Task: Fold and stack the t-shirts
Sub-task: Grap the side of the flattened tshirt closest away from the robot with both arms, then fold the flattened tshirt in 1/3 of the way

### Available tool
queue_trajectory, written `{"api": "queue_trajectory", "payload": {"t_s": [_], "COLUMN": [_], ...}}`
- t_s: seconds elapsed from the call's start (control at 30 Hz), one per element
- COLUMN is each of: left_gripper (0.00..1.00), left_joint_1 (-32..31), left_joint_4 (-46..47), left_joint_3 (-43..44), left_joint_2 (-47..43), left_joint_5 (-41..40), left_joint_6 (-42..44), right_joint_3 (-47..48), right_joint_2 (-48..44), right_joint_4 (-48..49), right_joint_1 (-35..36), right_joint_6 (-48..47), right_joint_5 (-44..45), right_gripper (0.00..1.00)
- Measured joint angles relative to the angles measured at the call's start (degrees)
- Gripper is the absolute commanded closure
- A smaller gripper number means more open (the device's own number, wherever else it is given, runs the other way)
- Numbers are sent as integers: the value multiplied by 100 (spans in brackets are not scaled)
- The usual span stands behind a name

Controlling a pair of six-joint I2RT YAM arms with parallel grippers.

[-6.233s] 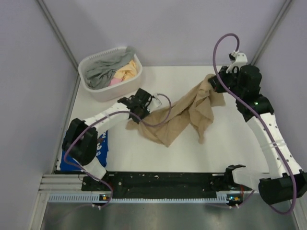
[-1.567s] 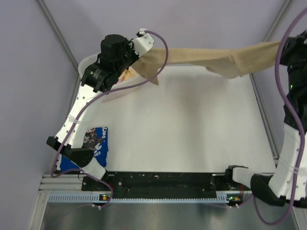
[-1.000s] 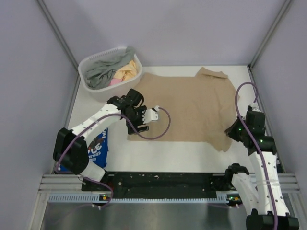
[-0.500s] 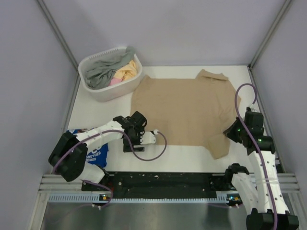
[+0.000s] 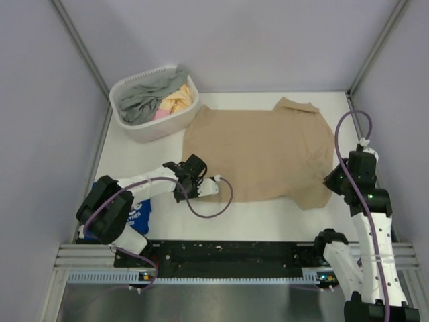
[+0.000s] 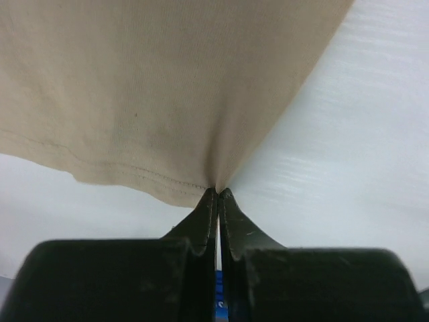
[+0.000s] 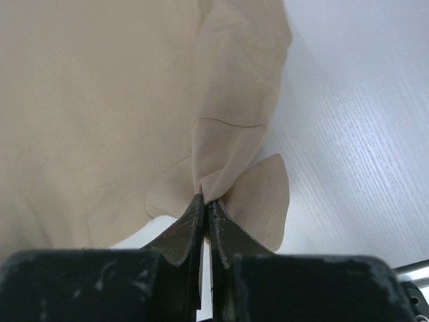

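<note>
The tan t-shirt lies spread flat on the white table, collar end to the far right. My left gripper is at its near-left corner, shut on the stitched hem, which rises into a small peak at the tips. My right gripper is at the near-right corner, shut on a bunched fold of the tan cloth. The blue t-shirt with white lettering lies at the near-left table edge, mostly hidden under my left arm.
A white plastic basket with grey, yellow and pink cloth stands at the far left, just beyond the tan shirt's corner. Bare table runs between the shirt's near hem and the arm bases. Purple cables loop beside both wrists.
My left gripper was open at the near-left hem and has closed on it. My right gripper moved right with its corner, drawing the folded-under near-right part outward.
</note>
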Motion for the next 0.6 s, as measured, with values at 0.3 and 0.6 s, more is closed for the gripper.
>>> {"api": "queue_trajectory", "payload": {"t_s": [0.3, 0.6], "left_gripper": [100, 100], "left_joint_1": [105, 844], "left_joint_4": [-986, -584], "left_joint_3": [365, 2538], "left_joint_2": [-1801, 199], "left_joint_5": [560, 50], "left_joint_6": [-529, -817], "right_joint_3": [861, 859], "right_joint_2": [-79, 1886], "right_joint_4": [-433, 1532], "right_joint_1": [0, 0], "right_joint_6": [-140, -216], "right_joint_5": [470, 470], "right_gripper": [100, 100]}}
